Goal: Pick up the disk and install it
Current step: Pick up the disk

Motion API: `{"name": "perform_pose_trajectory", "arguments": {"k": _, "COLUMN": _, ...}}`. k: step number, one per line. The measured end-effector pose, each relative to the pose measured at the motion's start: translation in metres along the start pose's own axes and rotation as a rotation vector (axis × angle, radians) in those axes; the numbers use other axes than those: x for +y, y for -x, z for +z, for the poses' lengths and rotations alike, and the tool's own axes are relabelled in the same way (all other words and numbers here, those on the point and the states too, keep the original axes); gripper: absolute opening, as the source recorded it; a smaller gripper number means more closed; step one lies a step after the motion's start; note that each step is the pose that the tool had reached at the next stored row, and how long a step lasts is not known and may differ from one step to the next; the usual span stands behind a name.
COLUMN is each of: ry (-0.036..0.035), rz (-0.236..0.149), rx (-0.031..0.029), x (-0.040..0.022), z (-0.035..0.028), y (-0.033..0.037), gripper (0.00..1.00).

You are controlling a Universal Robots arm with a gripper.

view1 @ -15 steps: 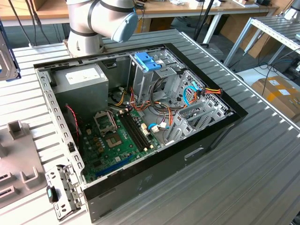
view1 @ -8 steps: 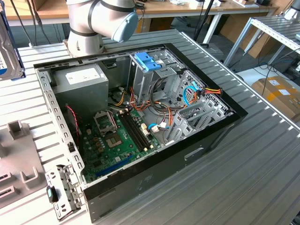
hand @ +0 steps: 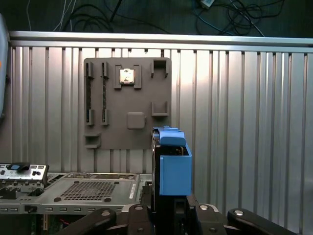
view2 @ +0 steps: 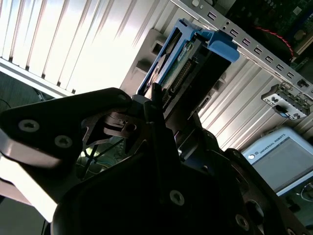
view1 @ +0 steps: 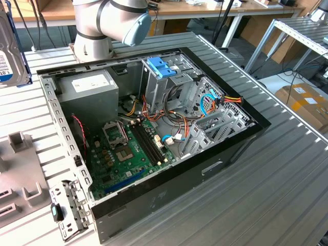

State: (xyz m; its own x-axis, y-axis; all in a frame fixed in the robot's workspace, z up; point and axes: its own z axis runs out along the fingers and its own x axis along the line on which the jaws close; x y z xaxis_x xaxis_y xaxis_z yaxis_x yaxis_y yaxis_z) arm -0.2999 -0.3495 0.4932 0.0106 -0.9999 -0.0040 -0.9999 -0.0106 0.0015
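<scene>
While the gripper (hand: 168, 213) sits closest to both wrist cameras, its jaws are closed firmly on the disk (view2: 178, 73), and the drive stands on edge between them. It looks clamped across the flat faces so the narrow edge leads and the connector side is left exposed. A light-blue carrier (hand: 174, 171) wraps the drive's far end, well clear of the fingers (hand: 134, 211), so its rails are free.

Over to the exterior view: the disk (view1: 9, 56) pokes in at the upper left edge of the frame, white label to the camera, off to the side of the case.

Past the drive, in the first wrist view, a grey fixture plate (hand: 127, 103) lies flat on the ribbed table (hand: 244, 122), with a processor chip (hand: 126, 76) seated in one pocket.

Centre frame in the exterior view, the computer case (view1: 169, 189) lies on its side, panel off, opening upward for access from above. The power supply (view1: 87, 84) takes the case's upper left corner and the motherboard (view1: 128, 159) covers the floor. The drive cage (view1: 205, 107) crowds the right side, with cables (view1: 179, 128) just beside it.

A second blue bracket (view1: 161, 66) stands at the cage's top. That corner is tight, with sheet-metal edges on either side. The open room is the bare table at lower right.

Farthest back, the robot arm (view1: 113, 20) hangs at the top of the frame.
</scene>
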Motion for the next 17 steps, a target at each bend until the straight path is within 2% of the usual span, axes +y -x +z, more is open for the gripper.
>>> {"name": "perform_pose_trajectory", "arguments": {"k": 17, "ry": 0.0001, "rz": 0.0, "rx": 0.0001, "x": -0.0035, "z": 0.0, "y": 0.0, "gripper": 0.35}}
